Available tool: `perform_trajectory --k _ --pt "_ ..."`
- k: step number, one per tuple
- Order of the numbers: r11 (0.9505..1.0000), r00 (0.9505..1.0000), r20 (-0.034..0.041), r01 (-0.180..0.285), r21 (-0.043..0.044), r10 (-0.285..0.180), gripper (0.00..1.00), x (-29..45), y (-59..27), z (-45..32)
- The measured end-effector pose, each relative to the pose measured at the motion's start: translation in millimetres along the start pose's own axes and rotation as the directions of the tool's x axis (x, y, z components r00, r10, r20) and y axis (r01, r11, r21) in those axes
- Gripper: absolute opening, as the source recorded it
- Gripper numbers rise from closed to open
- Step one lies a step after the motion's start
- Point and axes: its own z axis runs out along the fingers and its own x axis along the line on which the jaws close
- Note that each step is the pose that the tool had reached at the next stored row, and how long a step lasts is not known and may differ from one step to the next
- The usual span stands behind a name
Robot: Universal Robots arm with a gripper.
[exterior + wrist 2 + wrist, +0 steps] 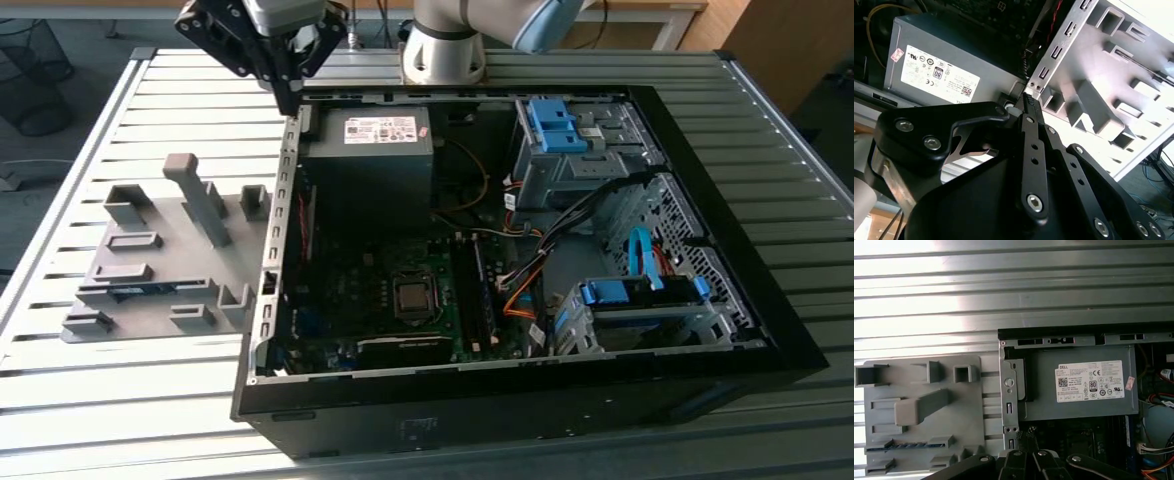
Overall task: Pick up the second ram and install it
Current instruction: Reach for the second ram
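Note:
The second ram (134, 291) stands on its long edge in a slot of the grey tray (174, 250) on the exterior view's left; in the first wrist view the ram (906, 445) is a dark stick with a row of chips near the tray's edge (969, 410). My gripper (288, 100) hangs above the back corner of the open computer case (534, 400), between tray and power supply, well away from the ram. Its fingers (1029, 102) meet at the tips with nothing between them. The long black sockets (470, 290) run along the motherboard inside the case.
The grey power supply (374, 160) sits just beside the gripper inside the case. Drive cages with blue clips (554, 125) and loose cables fill the case's other side. Upright grey blocks (200, 195) stand on the tray. Everything rests on a ribbed metal table (120, 400).

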Motion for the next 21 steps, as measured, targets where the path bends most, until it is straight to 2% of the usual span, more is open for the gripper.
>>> perform_trajectory --k 8,21 --pt "1.0 1.0 -0.0001 0.0 0.0 0.0 0.11 6.2 -0.5 -0.1" --pt "1.0 1.0 -0.0001 0.0 0.0 0.0 0.11 22.1 -1.7 0.0"
